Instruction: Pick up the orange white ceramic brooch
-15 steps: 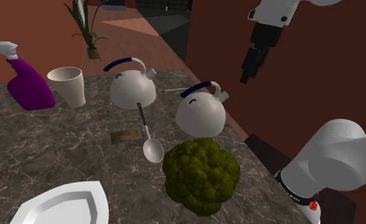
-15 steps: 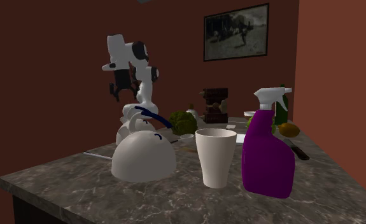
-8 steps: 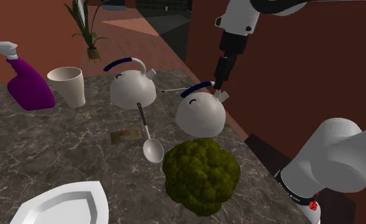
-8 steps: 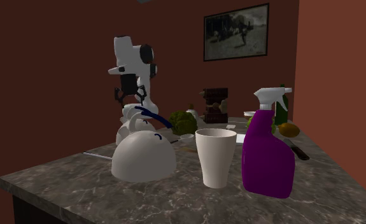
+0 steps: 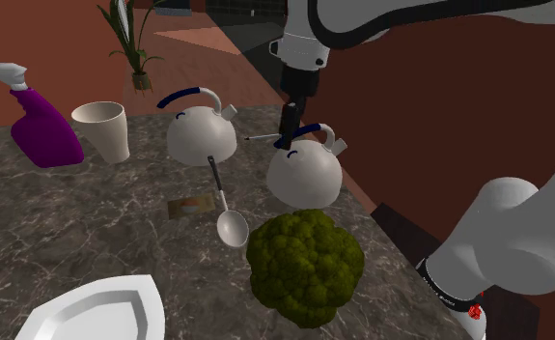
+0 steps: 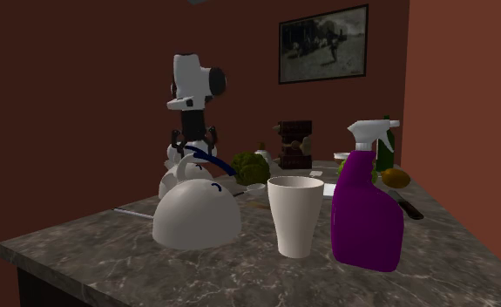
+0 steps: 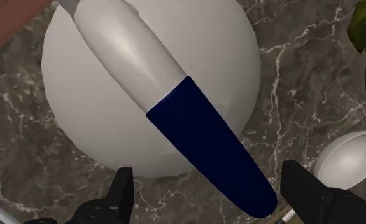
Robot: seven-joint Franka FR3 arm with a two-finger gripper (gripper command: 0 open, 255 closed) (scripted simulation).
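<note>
Progress: approach only, with gripper point(image 7: 208, 175) spread wide and empty over the nearer white kettle point(image 5: 304, 179). Yet to reach, clasp and lift: brooch point(image 5: 190, 205), seemingly the small orange-and-white slab flat on the counter point(image 5: 92, 222) beside the spoon point(image 5: 229, 224).

White, navy, purple and green on dark marble.
The counter point(image 5: 92, 222) is dark grey-brown with thin white veins. One kettle point(image 5: 304, 176) is white, and its handle point(image 7: 213, 153) is navy, running into white at one end; the second kettle point(image 5: 201, 135) has the same colours. The bottle point(image 5: 45, 130) is purple with a white trigger, the cup point(image 5: 104, 130) cream, the broccoli point(image 5: 306, 263) mottled dark green, the spoon point(image 5: 232, 227) pale grey, the plate point(image 5: 101, 309) white. The brooch point(image 5: 190, 205) is orange-tan with pale patches. The claw point(image 5: 288, 138) is black, the arm point(image 5: 516, 241) white with dark joints. The walls point(image 5: 439, 106) are brick red, the plant point(image 5: 130, 34) green.
</note>
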